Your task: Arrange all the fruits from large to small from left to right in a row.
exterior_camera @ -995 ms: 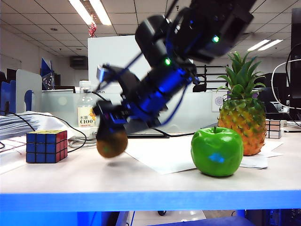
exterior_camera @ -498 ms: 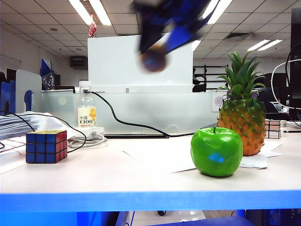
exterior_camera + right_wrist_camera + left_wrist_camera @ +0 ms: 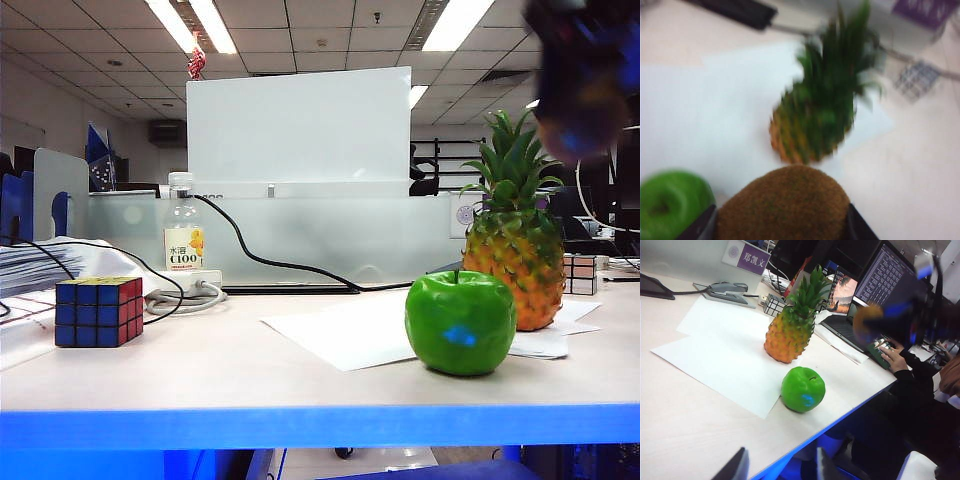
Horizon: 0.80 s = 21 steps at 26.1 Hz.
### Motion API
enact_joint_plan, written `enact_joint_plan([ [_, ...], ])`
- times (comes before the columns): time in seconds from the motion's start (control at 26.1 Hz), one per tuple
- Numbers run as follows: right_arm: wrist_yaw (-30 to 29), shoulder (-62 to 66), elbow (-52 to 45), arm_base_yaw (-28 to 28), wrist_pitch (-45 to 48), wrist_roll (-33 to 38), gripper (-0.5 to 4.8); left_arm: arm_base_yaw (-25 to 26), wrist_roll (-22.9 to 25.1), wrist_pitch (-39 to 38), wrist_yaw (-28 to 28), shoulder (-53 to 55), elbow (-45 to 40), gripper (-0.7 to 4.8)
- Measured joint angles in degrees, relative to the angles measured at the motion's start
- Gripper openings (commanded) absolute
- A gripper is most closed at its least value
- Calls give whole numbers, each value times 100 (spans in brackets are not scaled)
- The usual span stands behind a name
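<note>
The pineapple [image 3: 515, 262] stands upright at the right of the table, and the green apple [image 3: 460, 322] with its blue mark sits just in front and to its left. My right gripper [image 3: 782, 226] is shut on the fuzzy brown kiwi [image 3: 785, 204], held high in the air above the pineapple [image 3: 815, 125] and the apple [image 3: 670, 205]. In the exterior view that arm is a dark blur [image 3: 585, 75] at the top right. The left wrist view shows the kiwi [image 3: 866, 322] beyond the pineapple [image 3: 790, 332]. My left gripper [image 3: 779, 467] hangs open and empty near the table's front edge.
A multicoloured puzzle cube [image 3: 98, 310] and a drink bottle [image 3: 183, 235] stand at the left, with a black cable [image 3: 270, 262] behind. White paper sheets [image 3: 335, 330] lie mid-table. A small cube [image 3: 581, 272] sits behind the pineapple. A person's hand [image 3: 892, 356] rests at a laptop beyond the table.
My right gripper has carried the kiwi from just above the table left of the middle, up and across to the right, to high above the pineapple. Apple and pineapple have not moved.
</note>
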Motion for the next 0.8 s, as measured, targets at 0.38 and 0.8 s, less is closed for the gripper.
enact_joint_plan([
  [0.38,118,2,-896,-85,420,664,-6,0,-151,20,98,0,0,184],
  [0.8,155,1189,-896,-549,649,706,-6,0,-151,22,96,0,0,184],
])
